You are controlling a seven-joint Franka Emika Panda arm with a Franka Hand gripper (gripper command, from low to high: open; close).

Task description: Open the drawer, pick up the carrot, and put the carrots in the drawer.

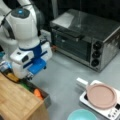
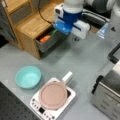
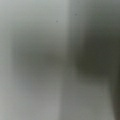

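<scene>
A white and blue robot arm reaches down beside an open drawer (image 1: 45,98) of a wooden cabinet (image 1: 17,102), seen in both front views. The drawer (image 2: 48,42) is a shallow dark-grey tray pulled out from under the cabinet's light wooden top. Inside it lies the carrot (image 1: 38,93), a small bright-orange piece near the drawer's front end; it also shows in a front view (image 2: 45,38) just behind the drawer's front wall. Deeper in the drawer sit a green piece (image 1: 25,85) and a yellow piece (image 1: 12,77), partly hidden under the arm.

The hand (image 1: 30,75) hangs above the counter just outside the drawer, near the green piece and apart from the carrot. The hand is open. The wrist view is only a grey blur.

On the grey counter (image 1: 62,75) stand a silver toaster oven (image 1: 87,37), a white hot plate (image 2: 53,100) carrying a pink pan (image 2: 53,95), and a teal bowl (image 2: 28,76).
</scene>
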